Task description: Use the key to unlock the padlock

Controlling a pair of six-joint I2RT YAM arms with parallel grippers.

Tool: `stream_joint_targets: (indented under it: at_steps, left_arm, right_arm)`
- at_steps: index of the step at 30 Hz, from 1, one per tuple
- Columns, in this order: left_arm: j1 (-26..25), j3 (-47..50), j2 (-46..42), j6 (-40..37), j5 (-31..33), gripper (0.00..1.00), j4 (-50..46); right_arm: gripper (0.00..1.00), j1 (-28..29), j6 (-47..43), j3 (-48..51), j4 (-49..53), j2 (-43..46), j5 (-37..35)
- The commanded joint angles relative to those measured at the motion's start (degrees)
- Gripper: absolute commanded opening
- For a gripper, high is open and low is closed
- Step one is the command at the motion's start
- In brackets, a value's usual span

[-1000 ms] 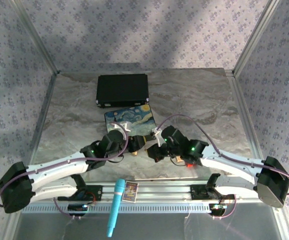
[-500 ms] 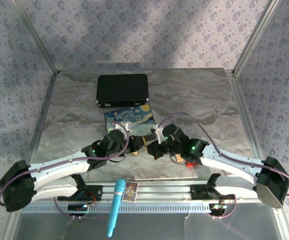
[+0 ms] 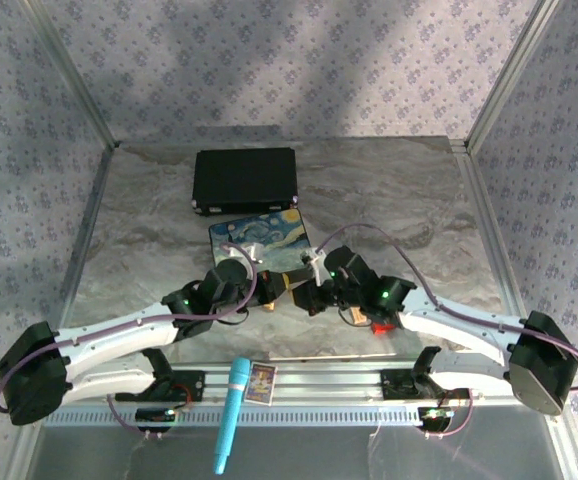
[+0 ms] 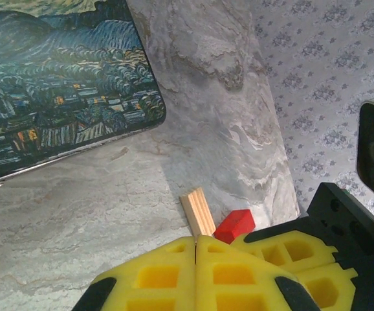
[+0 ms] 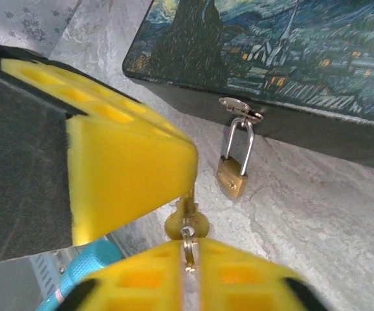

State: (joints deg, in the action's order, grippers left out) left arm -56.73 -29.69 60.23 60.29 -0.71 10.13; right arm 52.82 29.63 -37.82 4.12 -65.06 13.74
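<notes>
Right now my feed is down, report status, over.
Left gripper shut. Right gripper letting go of key. Padlock hangs from painted box, key not inserted. Key between the grippers.

A robot test cell in a lab: a left arm [image 3: 119, 332] and a right arm [image 3: 459, 325] bolted to an aluminium rail [image 3: 319, 385] at the near edge of a marble-patterned surface [image 3: 399, 200], enclosed by aluminium posts [image 3: 72, 75] and floral-print walls [image 3: 269, 60].

Your marbled worktop [image 3: 399, 200] carried a black case [image 3: 245, 180], a painted box [image 3: 259, 243] nearer you, the padlock [image 5: 233, 175] at its front, and a tan block [image 4: 198, 212] beside a red block [image 4: 234, 225].
</notes>
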Motion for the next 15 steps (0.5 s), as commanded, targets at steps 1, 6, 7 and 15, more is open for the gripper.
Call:
stream_joint_targets:
  at_steps: [1, 6, 7, 15]
  left_arm:
    - [0.85, -0.49, -2.72, 1.08, -0.27, 0.00, 2.24]
    - [2.70, 3.44, -6.68, 5.71, 4.08, 0.00, 13.13]
    - [2.71, 3.71, -6.95, 5.94, 4.73, 0.00, 14.88]
    - [3.42, 3.56, -7.02, 6.84, 3.20, 0.00, 24.40]
  right_arm:
    - [0.79, -1.65, 1.19, -0.44, -1.42, 3.44, -1.26]
    - [0.99, -6.72, 7.54, 5.40, -13.03, 10.78, 1.22]
    - [0.99, -7.67, 8.89, 6.22, -15.82, 11.32, 1.84]
    - [0.74, -10.27, 16.78, 9.47, -39.01, 8.04, 9.27]
